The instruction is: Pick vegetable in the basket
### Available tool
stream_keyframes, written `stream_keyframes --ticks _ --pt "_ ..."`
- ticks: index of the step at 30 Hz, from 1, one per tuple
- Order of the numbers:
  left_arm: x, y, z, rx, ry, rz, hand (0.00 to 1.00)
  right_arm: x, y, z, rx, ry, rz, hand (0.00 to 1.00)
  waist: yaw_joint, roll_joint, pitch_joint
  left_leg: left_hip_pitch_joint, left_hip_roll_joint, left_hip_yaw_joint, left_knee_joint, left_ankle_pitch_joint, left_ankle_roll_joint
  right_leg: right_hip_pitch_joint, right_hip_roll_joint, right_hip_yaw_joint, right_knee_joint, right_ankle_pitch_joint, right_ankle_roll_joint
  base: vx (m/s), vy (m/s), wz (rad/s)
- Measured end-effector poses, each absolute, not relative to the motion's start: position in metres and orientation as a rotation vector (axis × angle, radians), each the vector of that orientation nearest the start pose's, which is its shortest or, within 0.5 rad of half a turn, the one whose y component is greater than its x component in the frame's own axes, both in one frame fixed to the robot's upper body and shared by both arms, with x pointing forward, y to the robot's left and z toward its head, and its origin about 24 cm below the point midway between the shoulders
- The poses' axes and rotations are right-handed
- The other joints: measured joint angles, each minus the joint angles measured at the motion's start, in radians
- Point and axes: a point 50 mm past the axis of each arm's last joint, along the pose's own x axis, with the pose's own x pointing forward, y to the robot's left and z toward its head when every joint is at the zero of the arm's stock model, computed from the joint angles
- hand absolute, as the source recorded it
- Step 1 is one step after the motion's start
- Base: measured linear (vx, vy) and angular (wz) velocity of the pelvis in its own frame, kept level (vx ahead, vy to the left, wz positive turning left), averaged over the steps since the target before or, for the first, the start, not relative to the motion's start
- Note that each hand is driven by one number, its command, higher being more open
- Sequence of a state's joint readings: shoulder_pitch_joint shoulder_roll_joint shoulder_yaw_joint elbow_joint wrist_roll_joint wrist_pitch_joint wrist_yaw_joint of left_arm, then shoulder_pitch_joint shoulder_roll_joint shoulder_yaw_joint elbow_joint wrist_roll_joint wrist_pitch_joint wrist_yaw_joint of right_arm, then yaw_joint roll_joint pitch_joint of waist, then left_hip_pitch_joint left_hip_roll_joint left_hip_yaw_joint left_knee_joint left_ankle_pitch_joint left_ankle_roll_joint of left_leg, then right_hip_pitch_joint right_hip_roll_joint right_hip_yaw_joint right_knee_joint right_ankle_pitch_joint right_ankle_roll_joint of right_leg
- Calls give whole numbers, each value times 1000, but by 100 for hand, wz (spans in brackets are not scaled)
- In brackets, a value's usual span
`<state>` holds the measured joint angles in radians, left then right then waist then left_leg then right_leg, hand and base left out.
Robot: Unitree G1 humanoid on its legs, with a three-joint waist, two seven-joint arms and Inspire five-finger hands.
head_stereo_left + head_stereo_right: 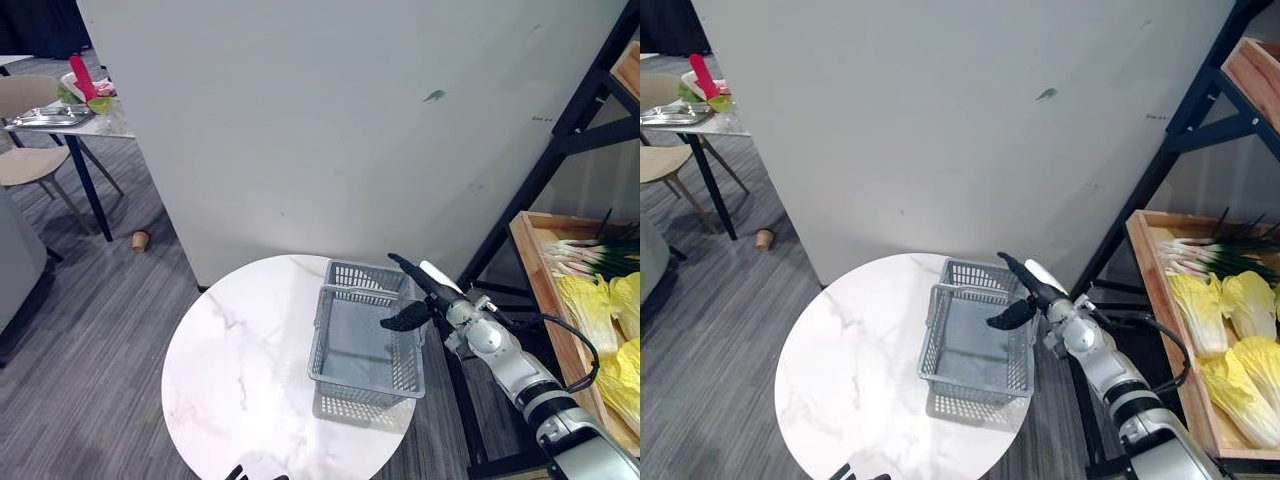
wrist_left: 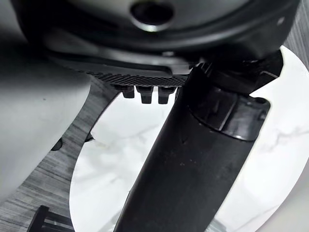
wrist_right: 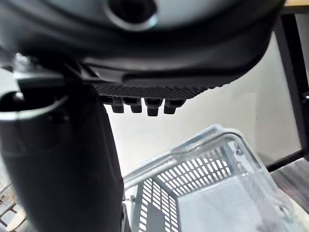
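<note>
An empty grey plastic basket (image 1: pixel 365 385) stands on the right part of a round white marble table (image 1: pixel 240 370). My right hand (image 1: pixel 430 293) hovers over the basket's right rim, open, fingers straight and thumb spread, holding nothing. Its wrist view looks down past the fingertips (image 3: pixel 145 104) into the basket (image 3: pixel 203 183). Yellow napa cabbages (image 1: pixel 1195 310) and green onions (image 1: pixel 1215 255) lie in a wooden tray (image 1: pixel 530 270) on the shelf to the right. My left hand (image 1: pixel 255 472) shows at the table's near edge, open; its thumb (image 2: pixel 193 159) hangs over the marble (image 2: pixel 120 159).
A black metal rack (image 1: pixel 560 140) holds the wooden tray just right of the table. A white wall panel (image 1: pixel 330 120) stands behind the table. At the far left are a small table (image 1: pixel 70 120), a chair (image 1: pixel 25 165) and a paper cup (image 1: pixel 140 240) on the floor.
</note>
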<state>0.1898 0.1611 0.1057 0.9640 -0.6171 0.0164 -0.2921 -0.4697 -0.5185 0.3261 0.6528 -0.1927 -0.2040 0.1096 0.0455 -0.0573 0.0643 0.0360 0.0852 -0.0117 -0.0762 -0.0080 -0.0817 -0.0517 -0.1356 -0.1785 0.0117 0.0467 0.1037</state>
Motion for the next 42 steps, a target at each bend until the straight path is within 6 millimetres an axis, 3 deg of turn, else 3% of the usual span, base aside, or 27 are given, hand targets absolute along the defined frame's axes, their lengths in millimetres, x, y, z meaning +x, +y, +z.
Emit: stream_keyframes --ticks 5,10,17,18,21,27,34,35,38,40,41,42 --pt "72 217 -154 -603 964 294 100 326 -212 26 -821 191 338 100 6 7 6 -1 -4 -2 -10 7 2 -3 -3 -1 -3 3 1 -5 3 1" --pt "75 216 -153 -605 954 283 100 342 -209 37 -852 173 299 100 10 24 32 -16 -4 -2 -7 8 2 -18 -2 1 -3 7 -1 14 5 -1" --pt "95 219 -146 -635 874 262 100 381 -213 93 -939 70 127 100 65 29 161 -91 -5 -13 11 23 2 -79 -1 -3 -3 29 -14 -12 -4 4" --pt "96 219 -146 -636 872 262 100 383 -214 96 -942 65 119 0 68 30 167 -92 -5 -13 11 23 2 -79 -1 -3 -3 29 -14 8 2 3" --pt "97 220 -146 -639 865 265 100 386 -219 108 -981 43 96 0 78 30 187 -94 -6 -14 9 23 2 -85 -1 -2 -3 29 -15 0 0 0" --pt "110 218 -142 -638 833 231 100 386 -223 110 -1160 49 158 0 87 33 191 -90 -6 -13 0 23 2 -86 0 -2 -8 27 -17 34 6 0" --pt "121 215 -139 -629 809 192 100 380 -224 109 -1144 33 189 0 87 18 194 -71 -4 3 -10 22 4 -83 3 15 -9 26 -19 48 12 -6" --pt "122 215 -139 -628 807 190 100 375 -225 106 -1078 23 181 0 86 14 192 -68 -4 4 -10 20 5 -80 4 19 -9 25 -19 79 20 -4" --pt "119 218 -140 -624 814 205 100 349 -228 81 -911 43 135 0 85 -1 179 -43 5 29 -10 5 3 -70 15 49 -8 24 -21 97 29 -18" --pt "112 223 -141 -610 832 230 100 318 -234 45 -736 137 97 0 51 -25 154 -34 7 55 -10 0 2 -70 18 69 -8 23 -22 122 36 -27" --pt "109 223 -142 -609 838 236 100 308 -236 35 -680 173 86 0 40 -28 145 -31 6 61 -10 0 2 -70 18 74 -7 23 -22 112 35 -23" --pt "103 224 -144 -607 852 250 100 286 -239 12 -569 255 67 0 21 -29 121 -23 6 78 -9 -4 3 -70 18 84 -6 23 -22 91 32 -25"
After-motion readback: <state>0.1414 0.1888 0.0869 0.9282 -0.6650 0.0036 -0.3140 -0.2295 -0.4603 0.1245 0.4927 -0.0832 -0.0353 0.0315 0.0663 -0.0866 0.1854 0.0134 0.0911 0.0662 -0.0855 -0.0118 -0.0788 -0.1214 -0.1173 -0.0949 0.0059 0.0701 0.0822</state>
